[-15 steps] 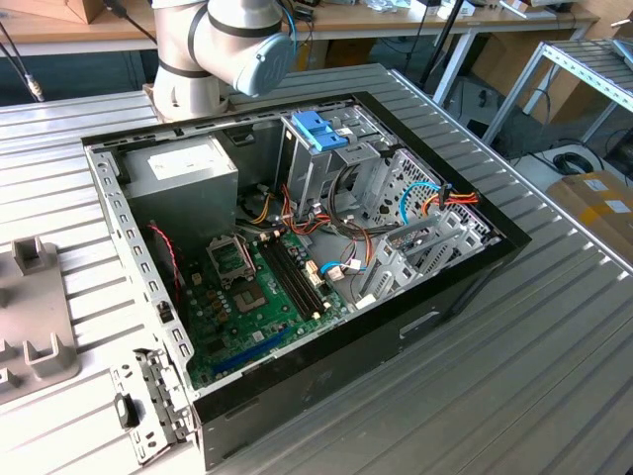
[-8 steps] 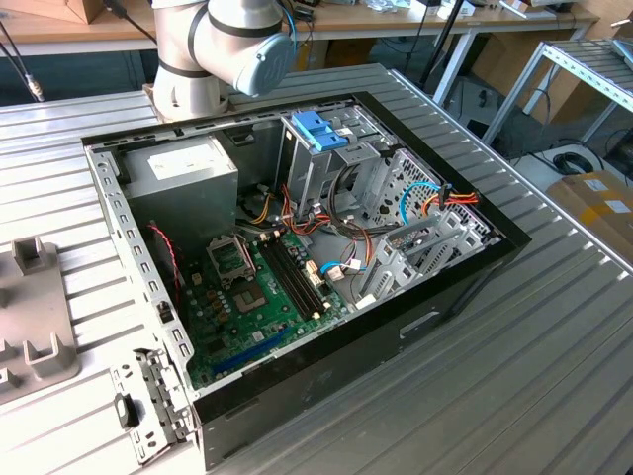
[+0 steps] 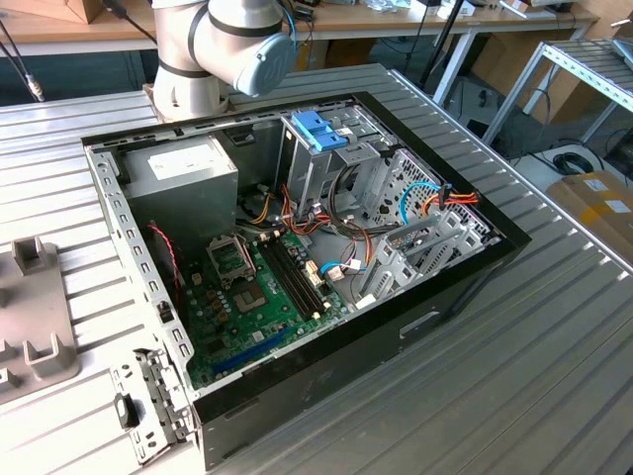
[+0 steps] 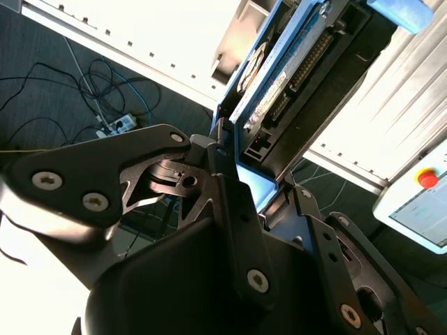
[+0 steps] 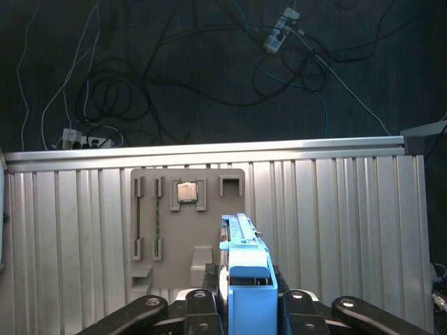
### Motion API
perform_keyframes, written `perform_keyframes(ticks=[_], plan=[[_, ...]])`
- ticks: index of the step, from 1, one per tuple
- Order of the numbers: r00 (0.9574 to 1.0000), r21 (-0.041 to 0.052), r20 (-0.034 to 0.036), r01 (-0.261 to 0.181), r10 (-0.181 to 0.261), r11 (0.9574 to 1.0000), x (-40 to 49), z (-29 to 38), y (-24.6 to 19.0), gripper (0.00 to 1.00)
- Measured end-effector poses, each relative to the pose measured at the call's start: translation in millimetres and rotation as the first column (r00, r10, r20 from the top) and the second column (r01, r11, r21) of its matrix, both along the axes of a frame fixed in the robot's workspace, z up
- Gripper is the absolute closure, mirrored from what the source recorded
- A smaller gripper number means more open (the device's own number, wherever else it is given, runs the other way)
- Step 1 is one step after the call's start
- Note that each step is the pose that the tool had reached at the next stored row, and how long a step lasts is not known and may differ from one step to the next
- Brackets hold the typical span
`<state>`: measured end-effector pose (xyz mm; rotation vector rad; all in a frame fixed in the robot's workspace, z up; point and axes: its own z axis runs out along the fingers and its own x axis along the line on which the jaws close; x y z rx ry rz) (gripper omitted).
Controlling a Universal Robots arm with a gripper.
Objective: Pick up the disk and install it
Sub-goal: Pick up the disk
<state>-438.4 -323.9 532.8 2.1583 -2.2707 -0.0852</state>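
My gripper [image 5: 246, 301] is shut on the disk [image 5: 244, 262], which stands on edge between the fingers with its light-blue frame facing the first wrist camera. In the second wrist view the disk [image 4: 290, 66] juts up out of the gripper [image 4: 246, 167], showing its dark connector end and the white label along one face. It hangs in the air above the ribbed metal table [image 5: 335, 230]. In the exterior view the open computer case [image 3: 297, 257] lies on the table, with a metal drive cage [image 3: 326, 163] topped by a blue latch [image 3: 318, 129].
A grey fixture plate [image 5: 213, 230] under the disk carries a square chip [image 5: 186, 192] and thin sticks in slots. The same kind of grey fixture [image 3: 35, 317] lies at the exterior view's left. Cables [image 3: 435, 198] cross inside the case. The arm's joint [image 3: 232, 40] stands behind the case.
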Motion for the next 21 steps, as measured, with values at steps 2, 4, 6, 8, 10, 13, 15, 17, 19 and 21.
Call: perform_keyframes(ticks=[2,4,6,8,10,13,15,17,19,21], plan=[[1.0,0.0,-0.0001,0.0,0.0,1.0,0.6,0.1,0.0,0.63],[1.0,0.0,0.0,0.0,0.0,1.0,1.0,0.0,0.0,0.63],[1.0,0.0,-0.0001,0.0,0.0,1.0,1.6,0.1,0.0,0.63],[1.0,0.0,-0.0001,0.0,0.0,1.0,2.1,0.0,0.0,0.63],[1.0,0.0,0.0,0.0,0.0,1.0,2.5,0.0,0.0,0.63],[1.0,0.0,-0.0001,0.0,0.0,1.0,3.2,0.0,0.0,0.63],[1.0,0.0,0.0,0.0,0.0,1.0,5.5,0.0,0.0,0.63],[1.0,-0.0001,-0.0001,0.0,0.0,1.0,8.5,0.1,0.0,0.63],[1.0,0.0,0.0,0.0,0.0,1.0,10.7,0.0,0.0,0.63],[1.0,0.0,-0.0001,0.0,0.0,1.0,14.4,0.0,0.0,0.63]])
